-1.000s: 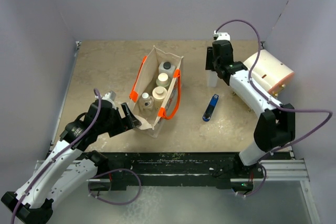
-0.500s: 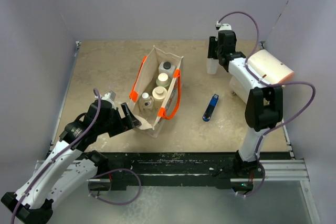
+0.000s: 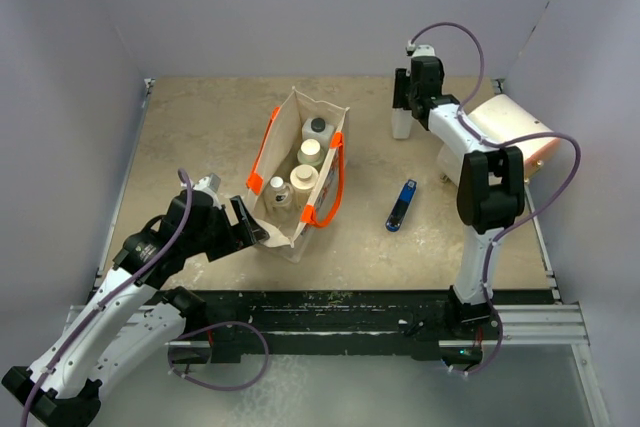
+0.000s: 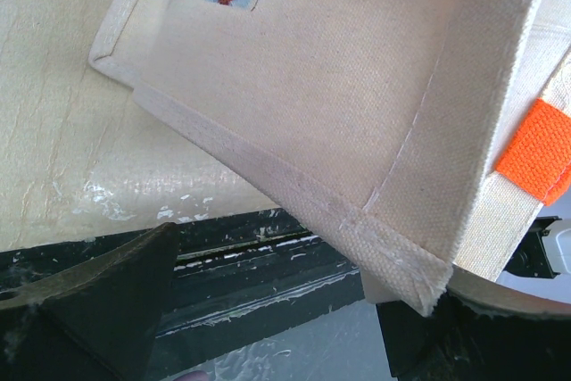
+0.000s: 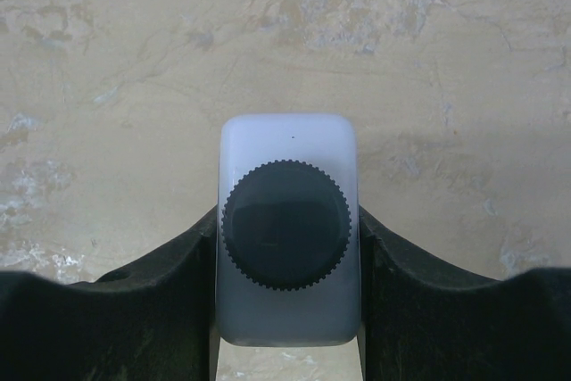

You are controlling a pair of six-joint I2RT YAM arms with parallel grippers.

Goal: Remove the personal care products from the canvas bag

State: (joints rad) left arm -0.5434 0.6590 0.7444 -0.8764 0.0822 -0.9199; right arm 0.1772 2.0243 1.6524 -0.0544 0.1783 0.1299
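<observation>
The canvas bag stands open left of centre, orange handles on its rims. Inside it are personal care products: a white bottle with a dark cap, two beige ones with cream caps, and a small silver-capped one. My right gripper is at the back right, shut on another white bottle with a dark ribbed cap, one finger pressed on each side. My left gripper is open at the bag's near bottom corner, which lies against the right finger.
A flat blue stick lies right of the bag. A big cream cylinder lies at the right wall, close to my right arm. Grey walls close the table on three sides. A black rail runs along the near edge.
My right arm has carried the white bottle farther back and slightly left, its elbow folding in away from the right wall. The left arm and the bag have not moved.
</observation>
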